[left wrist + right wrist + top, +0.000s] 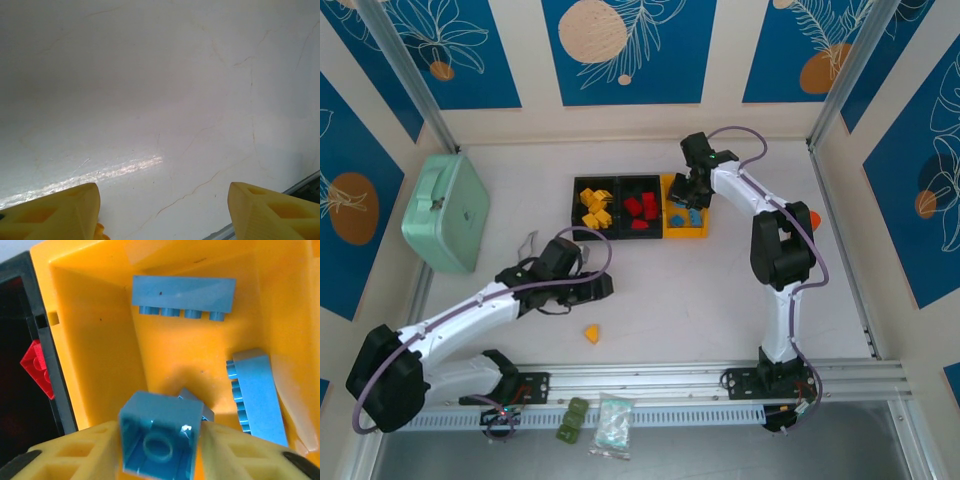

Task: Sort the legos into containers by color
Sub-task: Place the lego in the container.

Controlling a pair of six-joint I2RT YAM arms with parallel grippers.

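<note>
Three joined containers stand at the back middle: a black one (576, 208) with yellow legos (596, 207), a black one (624, 228) with red legos (641, 208), and a yellow-orange one (686, 234) with blue legos (688, 216). My right gripper (683, 192) hangs over the yellow-orange container (95, 340), opening around a blue brick (160, 432). Below it lie blue bricks (184, 294) (257, 390). One yellow lego (592, 333) lies on the table, near the front. My left gripper (605, 287) (165, 210) stands open over bare table just behind it.
A mint green case (445, 212) sits at the left. An orange-capped bottle (813, 218) stands at the right behind the right arm. Olive green blocks (572, 420) and a clear bag (612, 427) lie in front of the metal rail (700, 380).
</note>
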